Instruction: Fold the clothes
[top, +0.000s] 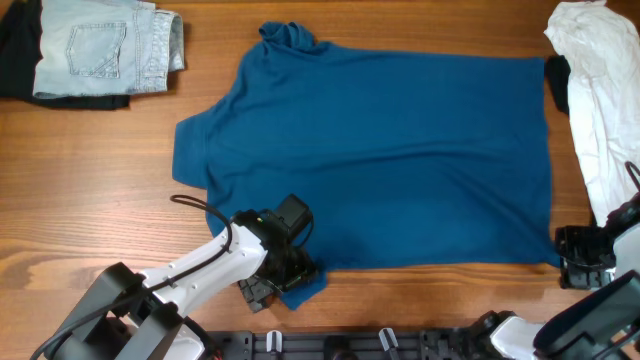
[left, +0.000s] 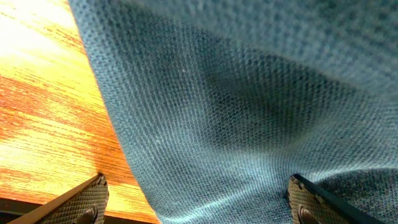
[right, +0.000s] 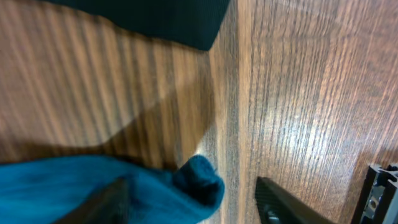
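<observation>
The clothes (top: 390, 160), one deep-blue top, lie spread flat across the wooden table, neck at the far left. My left gripper (top: 285, 283) is at the near-left sleeve corner. In the left wrist view its fingers (left: 81, 202) stand wide apart, open, with the blue knit cloth (left: 236, 112) filling the space between them. My right gripper (top: 582, 252) is at the near-right hem corner. In the right wrist view a bunched blue corner (right: 199, 180) lies between its jaws; the right finger (right: 280, 202) stands apart from the cloth and the left finger is blurred.
A pale denim piece (top: 100, 45) lies on a dark garment (top: 15, 55) at the far left. A white garment (top: 600, 100) drapes along the right edge beside the top, over something black (top: 557, 82). Bare wood (top: 90, 200) shows near left.
</observation>
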